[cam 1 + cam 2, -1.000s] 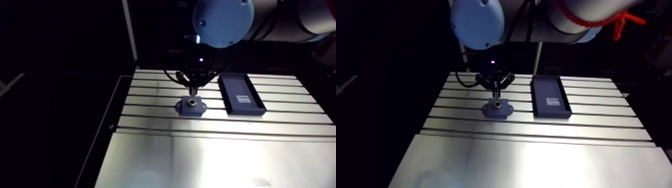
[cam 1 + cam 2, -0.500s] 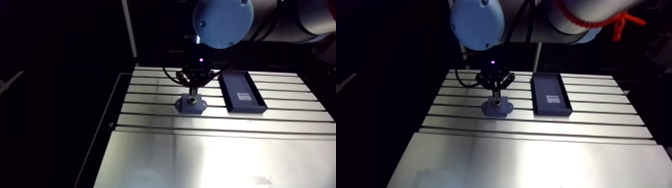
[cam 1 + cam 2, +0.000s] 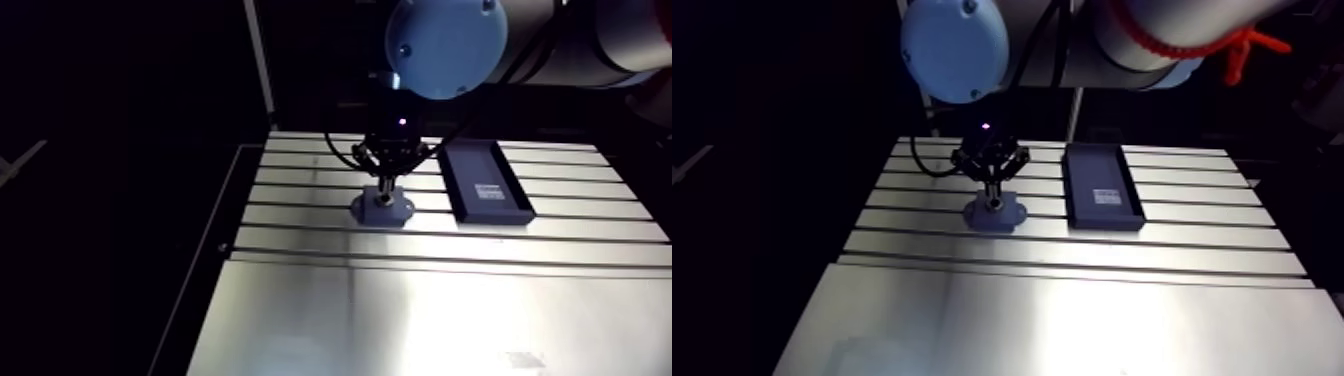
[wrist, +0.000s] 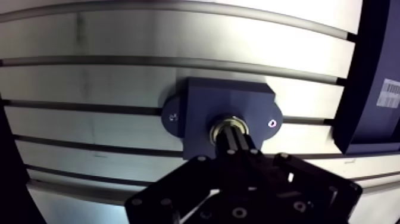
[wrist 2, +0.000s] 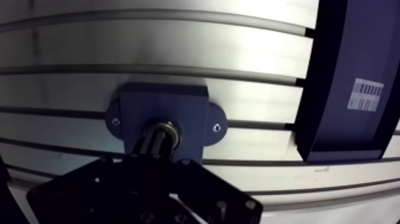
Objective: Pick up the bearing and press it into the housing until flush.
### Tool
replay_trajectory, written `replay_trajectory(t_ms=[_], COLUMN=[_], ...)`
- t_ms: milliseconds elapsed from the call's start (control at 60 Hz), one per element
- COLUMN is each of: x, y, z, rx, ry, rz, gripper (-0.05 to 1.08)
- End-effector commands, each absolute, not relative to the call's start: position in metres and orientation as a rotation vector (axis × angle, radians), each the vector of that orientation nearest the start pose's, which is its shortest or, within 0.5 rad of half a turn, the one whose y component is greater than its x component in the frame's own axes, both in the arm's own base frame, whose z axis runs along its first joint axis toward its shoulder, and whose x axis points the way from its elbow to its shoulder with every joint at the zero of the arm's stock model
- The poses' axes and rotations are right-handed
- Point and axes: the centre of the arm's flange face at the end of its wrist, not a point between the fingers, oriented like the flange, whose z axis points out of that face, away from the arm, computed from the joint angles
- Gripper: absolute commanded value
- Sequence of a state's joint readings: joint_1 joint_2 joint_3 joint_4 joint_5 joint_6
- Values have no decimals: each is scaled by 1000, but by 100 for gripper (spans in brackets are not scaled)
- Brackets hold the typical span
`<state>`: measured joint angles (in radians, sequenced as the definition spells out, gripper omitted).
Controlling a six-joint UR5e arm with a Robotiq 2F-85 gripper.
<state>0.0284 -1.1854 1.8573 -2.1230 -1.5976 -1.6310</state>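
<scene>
- Bearing (image 4: 231, 126): in the wrist view I see its metal ring sitting in the round bore at the middle of the housing (image 4: 196, 110). I cannot tell whether it is flush with the top face.
- The housing is a dark blue block lying flat on the table (image 3: 1072, 310), across the slots, with a rounded ear at each end. The ear away from the tray (image 4: 172, 117) and the ear toward the tray (image 4: 272, 124) each show a small screw hole.
- My gripper (image 4: 236, 136) stands straight above the housing, coming down from the arm in the arm view, with its tips on the bearing.
- The fingers (image 4: 241, 146) are pressed together into one narrow dark column. It is narrower than the ring, which shows on both sides of it. I cannot tell whether they grip any part of the bearing or only bear down on it.
- To the right of the housing in the arm view, apart from it, lies a dark oblong tray (image 5: 336, 53) with raised walls, set lengthwise across the slots.
- Inside the tray I see a white label (image 5: 365, 95) with dark marks too small to read.
</scene>
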Motion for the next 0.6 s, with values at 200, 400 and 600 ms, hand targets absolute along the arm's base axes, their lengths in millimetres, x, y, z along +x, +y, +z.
replay_trajectory(t_ms=[200,400,600], x=[-546,-549,-548], y=[-147,-148,-147], z=[197,198,196], rx=[-145,-152,-154], ry=[3009,3038,3035], rz=[37,38,40], gripper=[107,107,107])
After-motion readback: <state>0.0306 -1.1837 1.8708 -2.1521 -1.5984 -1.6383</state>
